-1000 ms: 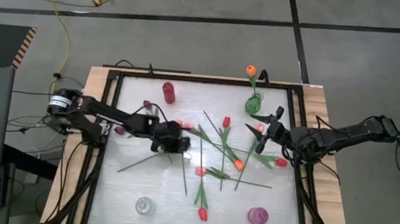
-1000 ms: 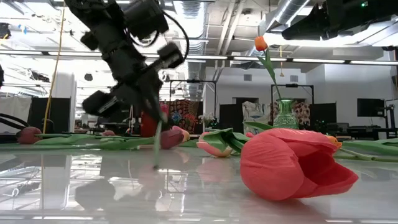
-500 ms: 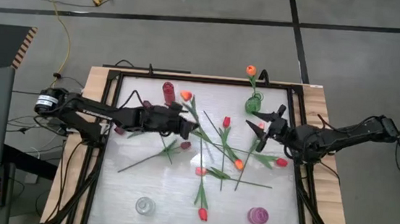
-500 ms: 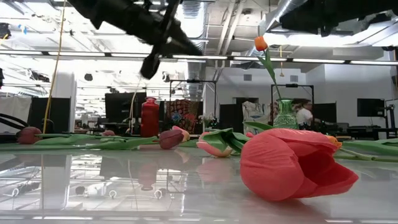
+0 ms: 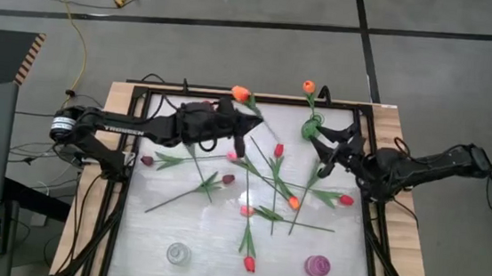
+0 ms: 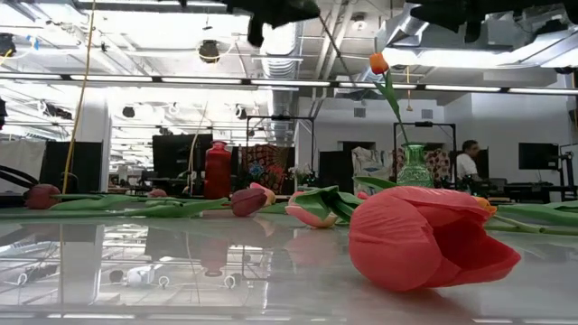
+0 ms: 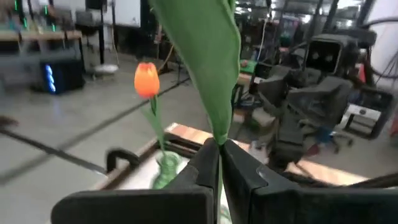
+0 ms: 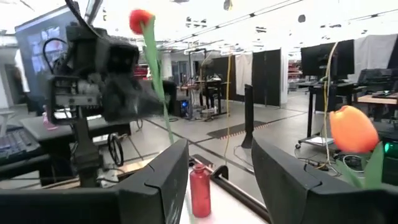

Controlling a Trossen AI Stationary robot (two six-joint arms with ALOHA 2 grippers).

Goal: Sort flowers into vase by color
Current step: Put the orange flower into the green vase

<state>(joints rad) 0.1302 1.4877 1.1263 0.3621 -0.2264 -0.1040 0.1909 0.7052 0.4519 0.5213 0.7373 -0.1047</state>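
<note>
Grey floor surrounds the pale counter (image 5: 175, 230), where loose tulips (image 5: 262, 213) lie scattered across the middle with stems crossing. A red bottle (image 6: 217, 171) stands at the far side; in the high view the left arm covers it. A green vase (image 5: 311, 126) at the far right holds one orange tulip (image 5: 308, 87). A clear vase (image 5: 179, 254) and a purple vase (image 5: 317, 266) stand along the near edge.

Left end effector (image 5: 245, 131) is raised over the far part of the counter, its fingers (image 7: 239, 171) pressed together on the stem of an orange-headed tulip (image 5: 241, 93), whose head points toward the far edge. Right end effector (image 5: 317, 144) hovers just beside the green vase with its fingers (image 8: 158, 177) spread apart and nothing between them.
</note>
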